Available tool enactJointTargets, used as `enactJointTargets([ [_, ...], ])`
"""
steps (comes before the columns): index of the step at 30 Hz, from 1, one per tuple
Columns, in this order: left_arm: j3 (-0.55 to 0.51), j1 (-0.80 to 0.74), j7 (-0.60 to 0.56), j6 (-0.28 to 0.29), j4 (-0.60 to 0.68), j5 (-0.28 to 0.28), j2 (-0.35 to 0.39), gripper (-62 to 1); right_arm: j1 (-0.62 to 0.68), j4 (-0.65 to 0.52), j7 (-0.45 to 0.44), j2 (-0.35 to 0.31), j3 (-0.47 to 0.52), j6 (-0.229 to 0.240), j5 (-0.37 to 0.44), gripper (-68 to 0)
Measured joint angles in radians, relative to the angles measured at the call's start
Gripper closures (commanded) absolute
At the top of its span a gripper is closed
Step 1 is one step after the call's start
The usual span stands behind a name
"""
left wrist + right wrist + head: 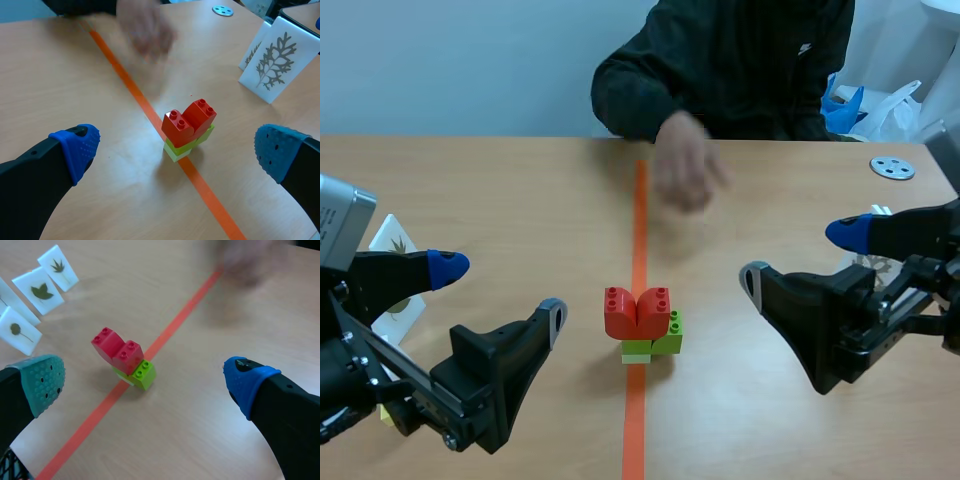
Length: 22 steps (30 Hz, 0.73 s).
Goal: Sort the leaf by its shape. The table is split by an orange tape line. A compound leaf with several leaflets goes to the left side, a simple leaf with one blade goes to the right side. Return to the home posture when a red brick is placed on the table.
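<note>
Left wrist view, leaf-print card (279, 60), red brick (189, 121)

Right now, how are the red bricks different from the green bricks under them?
The red bricks sit on top; the green bricks lie underneath, on the table. The red bricks meet at an angle, making a V; the green bricks are partly hidden below them. The red bricks match in colour; one green brick is bright, the other paler. Both kinds have round studs and stand on the orange tape line.
</note>
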<state>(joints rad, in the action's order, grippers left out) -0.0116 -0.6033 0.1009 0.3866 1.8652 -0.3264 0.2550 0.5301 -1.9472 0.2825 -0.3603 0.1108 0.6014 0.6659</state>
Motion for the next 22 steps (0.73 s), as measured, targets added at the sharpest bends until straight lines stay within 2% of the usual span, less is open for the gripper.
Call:
enactJointTargets([
  [22, 0.0, 0.0, 0.0, 0.0, 0.0, 0.0, 0.0, -62.3, 0.0, 0.002, -0.031, 0.0, 0.0, -0.011, 0.0, -67.9],
])
